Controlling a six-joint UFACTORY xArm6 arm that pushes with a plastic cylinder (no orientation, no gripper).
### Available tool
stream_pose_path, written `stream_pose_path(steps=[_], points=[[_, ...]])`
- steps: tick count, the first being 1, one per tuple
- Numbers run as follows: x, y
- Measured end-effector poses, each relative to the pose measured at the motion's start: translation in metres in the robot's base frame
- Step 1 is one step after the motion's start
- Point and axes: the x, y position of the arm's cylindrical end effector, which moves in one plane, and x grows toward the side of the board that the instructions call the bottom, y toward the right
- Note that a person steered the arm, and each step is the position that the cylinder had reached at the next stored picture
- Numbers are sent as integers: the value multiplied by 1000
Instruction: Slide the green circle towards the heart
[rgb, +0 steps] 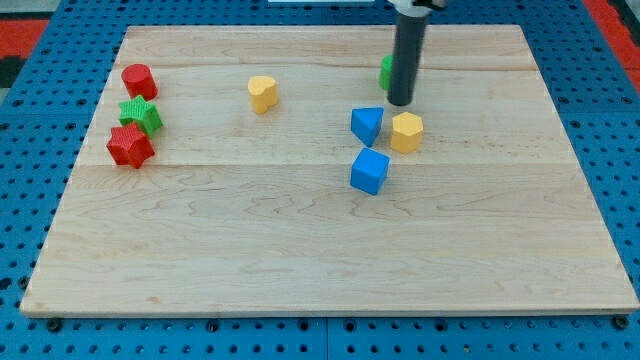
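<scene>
- Green circle block (385, 70) sits mostly hidden behind my tip (401, 103), touching or nearly so.
- Yellow heart block (263, 93) lies well off to the tip's left; the slide looks barely begun.
- No pincer here: only a rod.

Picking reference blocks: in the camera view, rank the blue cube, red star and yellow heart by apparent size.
1. Red star and blue cube: look alike, not ranked.
2. Yellow heart: smallest, though farther toward the view's top, so unsure.

The pale wooden table top (300, 250) shows smooth grain; the yellow heart-shaped block (262, 93) looks matt plastic.
</scene>
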Motion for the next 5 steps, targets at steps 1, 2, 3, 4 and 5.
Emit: stream_pose_path(steps=[1, 2, 3, 4, 5], points=[[3, 27], [0, 65], [-25, 76], [-62, 41], [-74, -41]])
